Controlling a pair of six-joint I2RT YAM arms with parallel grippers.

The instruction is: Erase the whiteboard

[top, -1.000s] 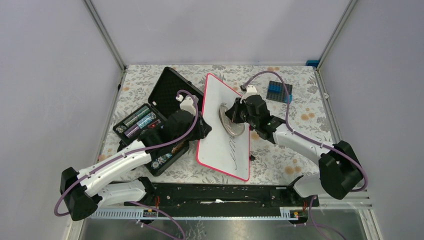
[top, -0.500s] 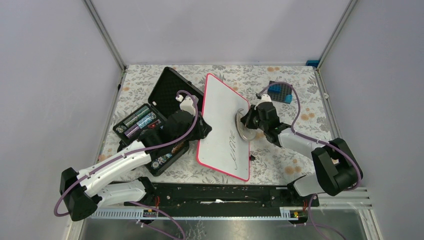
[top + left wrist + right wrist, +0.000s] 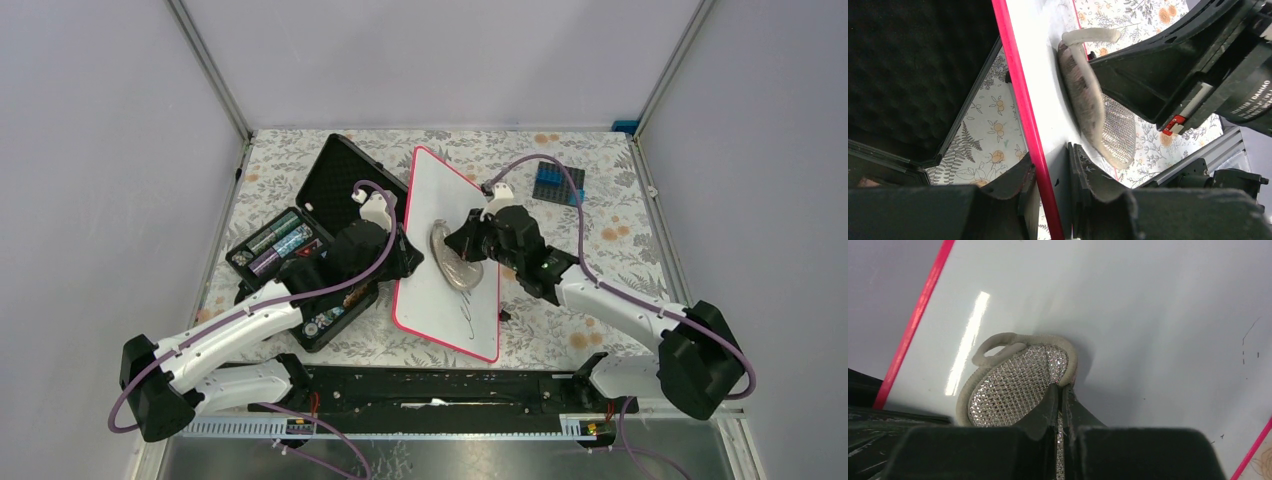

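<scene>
The whiteboard, white with a red-pink rim, stands tilted on its long edge in the middle of the table. My left gripper is shut on its left rim, the red edge running between the fingers. My right gripper is shut on a round pad of silver mesh with a beige rim. That pad is pressed flat against the board's face. A short stroke of black handwriting shows below the pad.
An open black foam-lined case with batteries and small items lies left of the board, under my left arm. A blue studded plate sits at the back right. A small blue object is in the far right corner.
The right gripper swept the pad out to the board's right edge, then back left and lower. Less black writing shows now. The left gripper has held still.
</scene>
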